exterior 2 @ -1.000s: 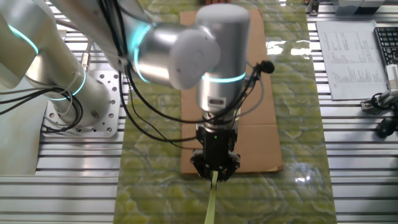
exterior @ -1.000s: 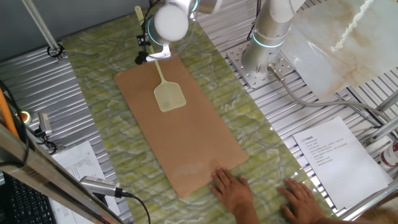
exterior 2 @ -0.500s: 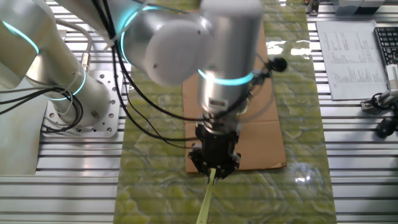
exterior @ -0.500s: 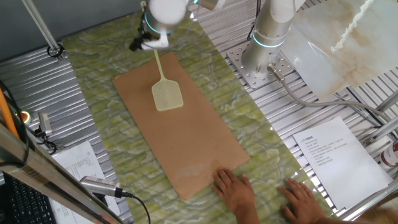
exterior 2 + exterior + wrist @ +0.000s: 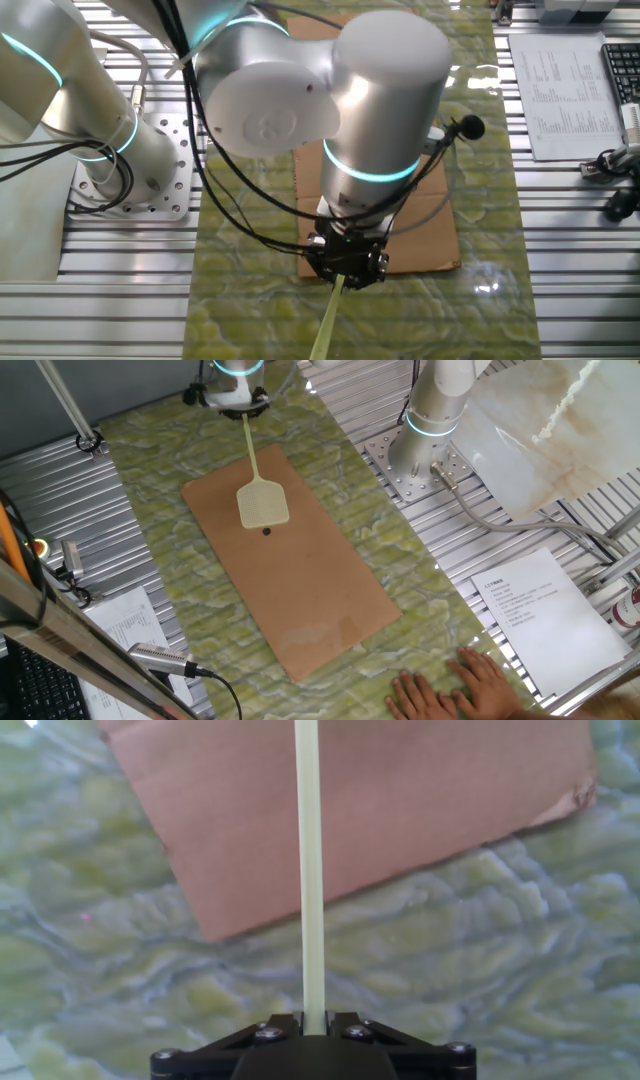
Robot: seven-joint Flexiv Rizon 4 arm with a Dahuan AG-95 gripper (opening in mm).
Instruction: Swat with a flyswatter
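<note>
One tool (image 5: pixel 346 268) on the arm, clamped on the flyswatter (image 5: pixel 262 503) partway along the handle; hand view shows the thin pale handle (image 5: pixel 311 870) coming straight out from between the closed black jaws. Swatter slants down from the tool (image 5: pixel 243 412) at the far end of the bench (image 5: pixel 150 450), head over the brown cardboard sheet (image 5: pixel 300 580). Can't tell if the mesh head touches the cardboard or hangs just above it. Small dark spot (image 5: pixel 266 531) on the cardboard just beside the head's near edge. Cardboard lies on a green marbled mat (image 5: pixel 400 560). Other fixed view: big silver wrist (image 5: pixel 385 100) with cyan ring hides most of the cardboard (image 5: pixel 440 235), handle (image 5: pixel 325 325) exits bottom of frame. A person's hand (image 5: pixel 470 682) rests on the mat at the near edge, well apart from the swatter. Printed paper sheet (image 5: pixel 540 615) lies off to the side on the metal bench slats.
</note>
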